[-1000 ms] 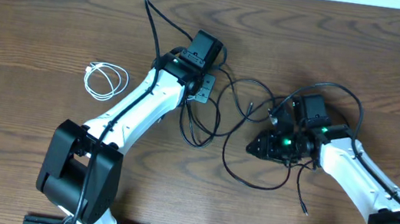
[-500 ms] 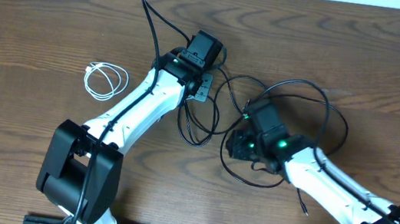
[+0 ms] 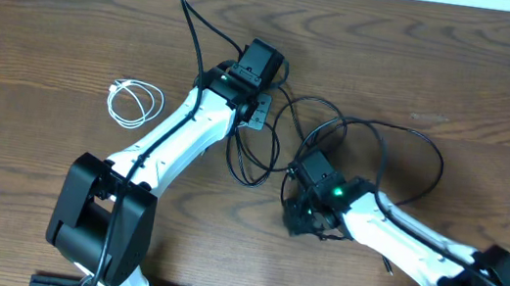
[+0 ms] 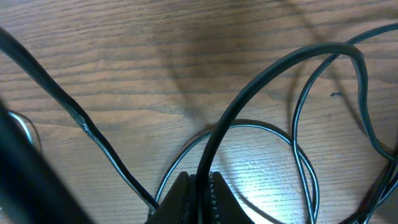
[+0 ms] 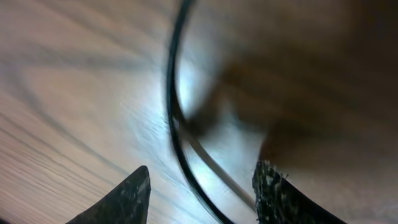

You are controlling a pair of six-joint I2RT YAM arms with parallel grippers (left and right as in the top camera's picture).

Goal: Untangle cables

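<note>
While keeping the left claw (image 4: pixel 199 186) pinched shut on the black cable (image 4: pixel 258 81) on the desk (image 3: pixel 44 17), has swung the right claw (image 5: pixel 204 177) left and low over its loops, jaws parting around a strand ungripped, likely seeking a fresh hold, with the white cable (image 3: pixel 134 102) coiled well apart.

Overhead view: even, fairly bright light from above; wood table (image 3: pixel 43 26) sharp edge to edge, arm shadows short and soft, pale overexposed strip along top. Left wrist view: white glare patch on the wood below the black cable (image 4: pixel 298 56); nearest strands out of focus, lower-left corner dark. Right wrist view: heavy blur throughout, glare at centre-left, deep shadow upper right, fingertips (image 5: pixel 124 196) soft-edged.
</note>
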